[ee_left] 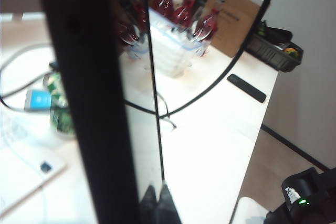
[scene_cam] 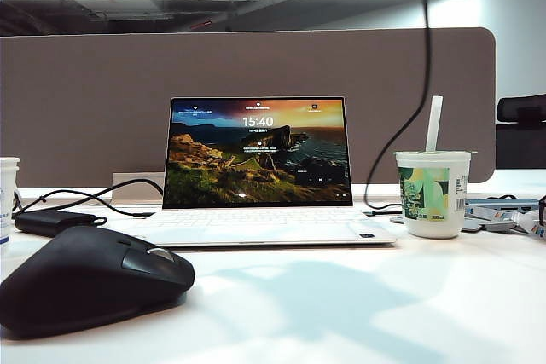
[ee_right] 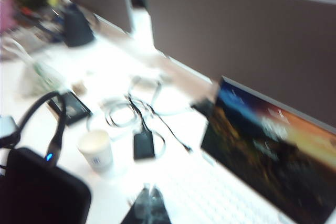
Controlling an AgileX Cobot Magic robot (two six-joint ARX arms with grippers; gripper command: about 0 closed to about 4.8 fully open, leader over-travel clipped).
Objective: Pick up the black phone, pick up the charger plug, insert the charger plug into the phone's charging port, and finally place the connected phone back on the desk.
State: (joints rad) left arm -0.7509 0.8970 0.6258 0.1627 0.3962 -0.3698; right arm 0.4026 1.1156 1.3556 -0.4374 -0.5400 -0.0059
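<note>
In the left wrist view the black phone (ee_left: 84, 103) stands edge-on as a broad dark band. Its glossy screen (ee_left: 134, 145) mirrors the bottles behind it. My left gripper (ee_left: 159, 195) is shut on the phone, one fingertip pressed on the glass and doubled by its reflection. The charging port does not show. My right gripper (ee_right: 149, 195) hangs shut above the white desk (ee_right: 121, 177), and I see nothing between its tips. A thin black cable (ee_right: 168, 129) ends by the laptop's corner, but blur hides whether that end is the charger plug. Neither gripper appears in the exterior view.
An open laptop (scene_cam: 256, 168) sits mid-desk, with a black mouse (scene_cam: 85, 283) and a power brick (scene_cam: 51, 221) to its left. A cup with a straw (scene_cam: 432, 193) stands to its right. A black cable (scene_cam: 422, 40) dangles from above. A paper cup (ee_right: 96, 150) and bottles (ee_left: 184, 9) stand farther off.
</note>
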